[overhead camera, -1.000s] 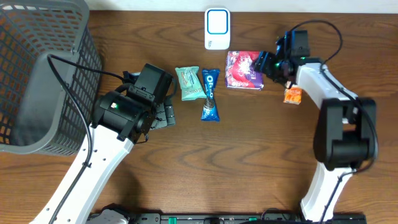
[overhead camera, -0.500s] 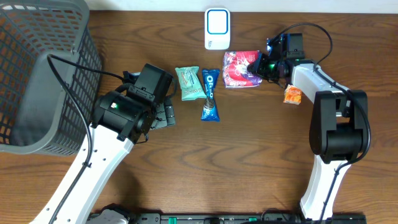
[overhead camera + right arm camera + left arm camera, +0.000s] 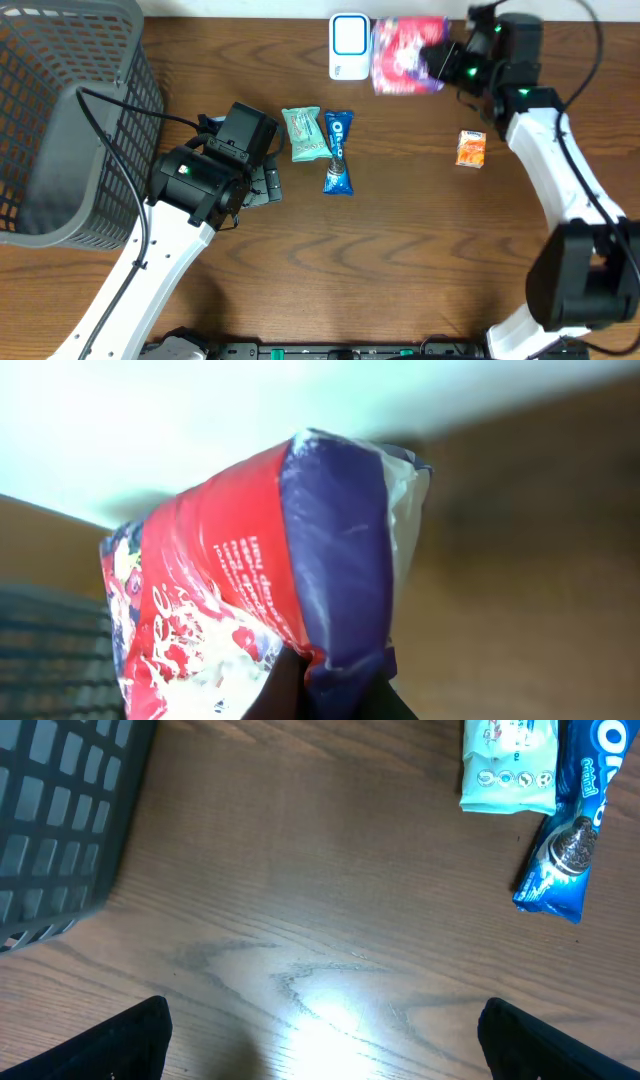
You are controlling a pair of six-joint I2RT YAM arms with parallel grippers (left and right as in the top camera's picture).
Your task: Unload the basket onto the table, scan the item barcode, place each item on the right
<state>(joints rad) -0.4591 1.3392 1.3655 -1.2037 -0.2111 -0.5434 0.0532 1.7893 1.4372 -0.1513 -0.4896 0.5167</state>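
A red and purple snack bag (image 3: 405, 55) hangs lifted at the back of the table, just right of the white scanner (image 3: 349, 45) with its blue-rimmed window. My right gripper (image 3: 440, 60) is shut on the bag's right edge. In the right wrist view the bag (image 3: 260, 580) fills the left and middle of the frame, its purple seam pinched in my right gripper (image 3: 325, 690). No barcode shows. My left gripper (image 3: 262, 185) hovers open over bare wood left of the middle, and nothing lies between the tips of that left gripper (image 3: 325, 1040).
A grey mesh basket (image 3: 60, 120) fills the far left. A green packet (image 3: 305, 135) and a blue Oreo pack (image 3: 339, 152) lie side by side mid-table, also seen as the packet (image 3: 505, 765) and Oreo pack (image 3: 570, 830). A small orange box (image 3: 471, 148) lies at right.
My right gripper closed on the red and purple bag and lifted it off the table, toward the back beside the scanner. The left arm has not moved.
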